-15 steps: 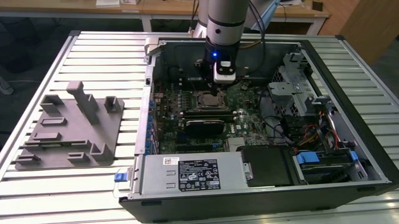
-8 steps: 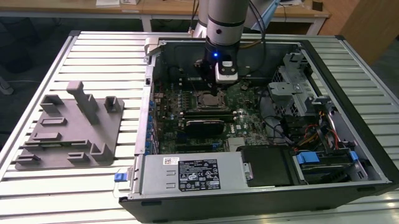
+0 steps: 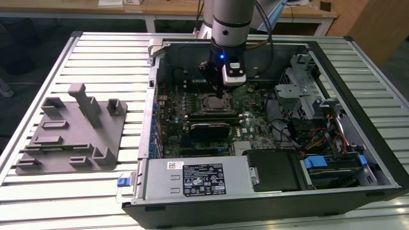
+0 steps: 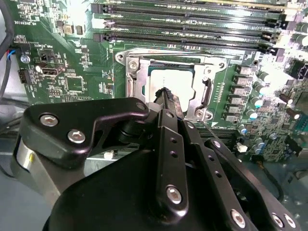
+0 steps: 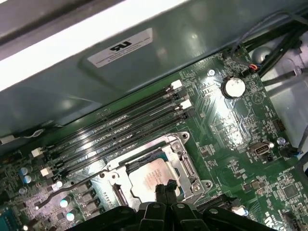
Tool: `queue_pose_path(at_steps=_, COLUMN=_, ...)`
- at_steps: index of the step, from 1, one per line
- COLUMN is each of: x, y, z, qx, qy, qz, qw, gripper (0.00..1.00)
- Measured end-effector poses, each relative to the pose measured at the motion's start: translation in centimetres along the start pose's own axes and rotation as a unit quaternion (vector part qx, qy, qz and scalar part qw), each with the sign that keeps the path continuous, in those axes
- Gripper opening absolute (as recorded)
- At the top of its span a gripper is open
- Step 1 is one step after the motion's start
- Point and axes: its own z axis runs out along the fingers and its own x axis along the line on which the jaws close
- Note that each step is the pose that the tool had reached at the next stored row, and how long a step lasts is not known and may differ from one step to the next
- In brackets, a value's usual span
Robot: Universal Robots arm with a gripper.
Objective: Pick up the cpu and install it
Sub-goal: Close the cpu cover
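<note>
1. At upper centre of the exterior view, the arm (image 3: 229,24) hung inside the open case (image 3: 255,211), the gripper (image 3: 223,92) right over the socket (image 3: 215,102) on the board (image 3: 252,108). The grey jig (image 3: 70,139) lay well apart at the exterior view's left.
2. Through the second wrist view, the cpu (image 4: 156,79) lay flat in the metal frame of the socket (image 4: 132,82), just beside the memory slots (image 4: 183,24). The gripper (image 4: 167,92) pointed straight at its lid, fingers (image 4: 173,108) drawn together with nothing between them.
3. Through the first wrist view, the gripper (image 5: 165,186) likewise stood narrow, tips over the cpu (image 5: 147,175) near one edge. Whether they touched it I could not tell. The cpu lay directly beneath the tips, not off to a side, and looked already seated.
</note>
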Motion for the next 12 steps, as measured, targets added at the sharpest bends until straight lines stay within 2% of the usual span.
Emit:
queue_pose_path(at_steps=6, x=0.0, y=0.0, z=0.01, qx=0.0001, qy=0.0001, qz=-0.033, qw=0.9995, gripper=0.11)
queue_pose_path(at_steps=12, x=0.0, y=0.0, z=0.01, qx=0.0003, qy=0.0002, qz=-0.067, qw=0.9978, gripper=0.11)
